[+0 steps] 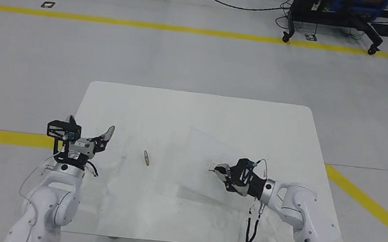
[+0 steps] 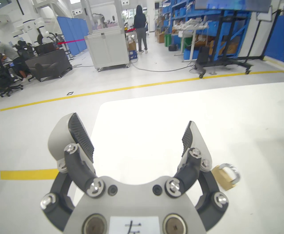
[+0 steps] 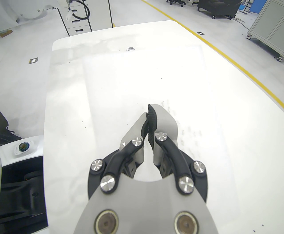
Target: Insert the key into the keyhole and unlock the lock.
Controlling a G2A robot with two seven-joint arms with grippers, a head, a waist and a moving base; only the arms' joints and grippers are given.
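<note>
lock (image 1: 146, 158), brass with rounded steel shackle, lies toward the left edge of the desk (image 1: 202, 115); left gripper (image 2: 132, 124) wide, right gripper (image 3: 149, 110) pinched closed.

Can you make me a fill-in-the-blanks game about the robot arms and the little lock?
The fingers of the left gripper are ____.
The fingers of the right gripper are ____.
The padlock lies on the table, ____ the two grippers.
Missing words: open; shut; between.
</note>
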